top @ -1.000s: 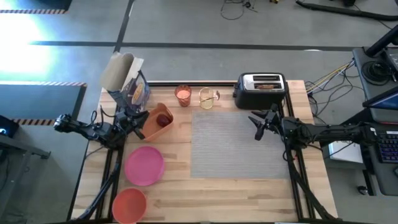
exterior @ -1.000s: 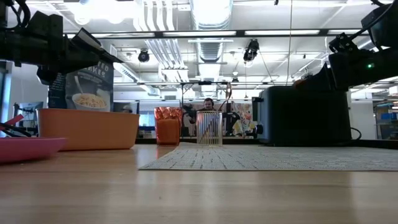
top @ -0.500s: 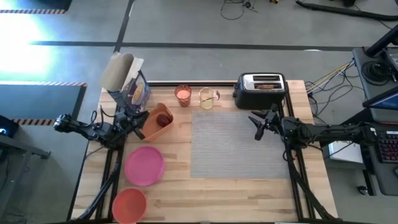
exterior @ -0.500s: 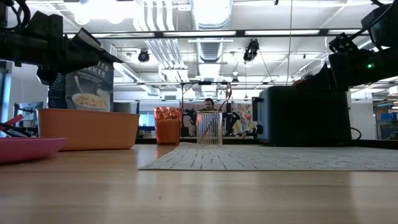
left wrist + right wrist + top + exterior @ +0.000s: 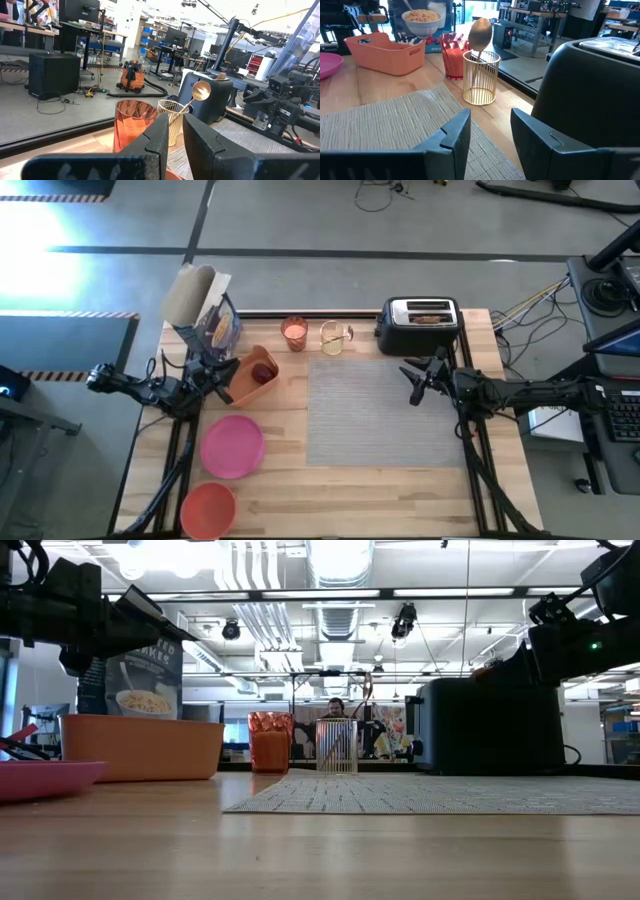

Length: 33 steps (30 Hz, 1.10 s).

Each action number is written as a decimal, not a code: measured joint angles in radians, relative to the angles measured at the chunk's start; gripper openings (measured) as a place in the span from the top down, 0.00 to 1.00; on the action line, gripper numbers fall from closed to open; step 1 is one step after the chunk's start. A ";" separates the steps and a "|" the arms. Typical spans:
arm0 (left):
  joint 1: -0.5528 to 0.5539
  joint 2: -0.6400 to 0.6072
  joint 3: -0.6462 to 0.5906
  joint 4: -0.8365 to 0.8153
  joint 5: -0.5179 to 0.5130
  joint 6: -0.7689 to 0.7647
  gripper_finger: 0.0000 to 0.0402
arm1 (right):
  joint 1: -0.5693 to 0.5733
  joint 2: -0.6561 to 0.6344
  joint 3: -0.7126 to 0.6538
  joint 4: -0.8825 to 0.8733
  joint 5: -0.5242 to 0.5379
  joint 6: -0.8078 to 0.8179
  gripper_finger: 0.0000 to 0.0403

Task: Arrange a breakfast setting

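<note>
The grey placemat point(image 5: 385, 412) lies flat in the table's middle. The pink plate point(image 5: 232, 446) and the orange-red bowl point(image 5: 208, 510) sit at the near left. The glass of orange-pink drink point(image 5: 294, 333) stands at the far edge. Beside it, the spoon point(image 5: 481, 34) stands bowl-up in a gold wire holder point(image 5: 332, 337). The toast point(image 5: 428, 319) sticks into the toaster's slot. The red fruit point(image 5: 262, 374) lies in the orange bin point(image 5: 252, 375). My left gripper point(image 5: 222, 376) hovers at the bin's left end, fingers together, empty. My right gripper point(image 5: 413, 381) hovers open over the placemat's far right corner, empty.
The black-and-silver toaster point(image 5: 418, 325) stands at the far right, just behind my right gripper. A cereal box point(image 5: 205, 315) stands at the far left corner, behind the bin. Bare wood shows along the near edge, right of the bowl.
</note>
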 joint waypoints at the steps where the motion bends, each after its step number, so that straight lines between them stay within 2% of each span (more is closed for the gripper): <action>1: 0.000 0.000 0.000 0.000 0.000 0.000 0.90 | 0.000 0.000 0.000 0.000 0.000 0.000 0.68; 16: 0.000 0.000 0.000 0.001 -0.001 0.061 0.90 | 0.000 0.000 0.000 0.000 0.000 0.000 0.68; 23: 0.000 0.000 -0.001 -0.006 -0.038 -0.004 0.90 | 0.000 0.000 0.000 0.000 0.000 0.000 0.68; 33: 0.000 0.000 0.007 0.009 -0.011 0.000 0.90 | 0.000 0.000 0.000 0.000 0.000 0.000 0.68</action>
